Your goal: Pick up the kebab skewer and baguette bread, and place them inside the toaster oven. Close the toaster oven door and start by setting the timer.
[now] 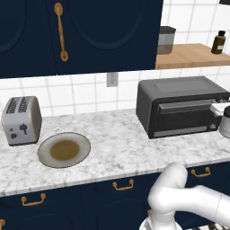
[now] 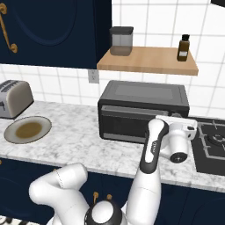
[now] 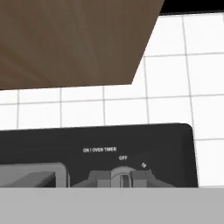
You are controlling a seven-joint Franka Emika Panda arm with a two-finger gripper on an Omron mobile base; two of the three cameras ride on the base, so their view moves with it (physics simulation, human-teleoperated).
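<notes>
A home kitchen, rendered. A marble-patterned counter (image 1: 121,143) runs above navy base cabinets with brass handles (image 1: 122,185); matching wall cabinets (image 1: 81,31) hang over a white tiled wall (image 1: 85,96) fitted with a socket (image 1: 112,79). Counter appliances mark the room's use — a silver two-slot toaster (image 1: 21,120) at left, a dark toaster oven (image 2: 143,112) with a glass door, and a black gas hob (image 2: 213,147) at right. A grey plate (image 1: 64,149) lies on the counter. A wooden shelf (image 2: 147,60) carries a canister (image 2: 121,40) and a brown bottle (image 2: 183,47).
</notes>
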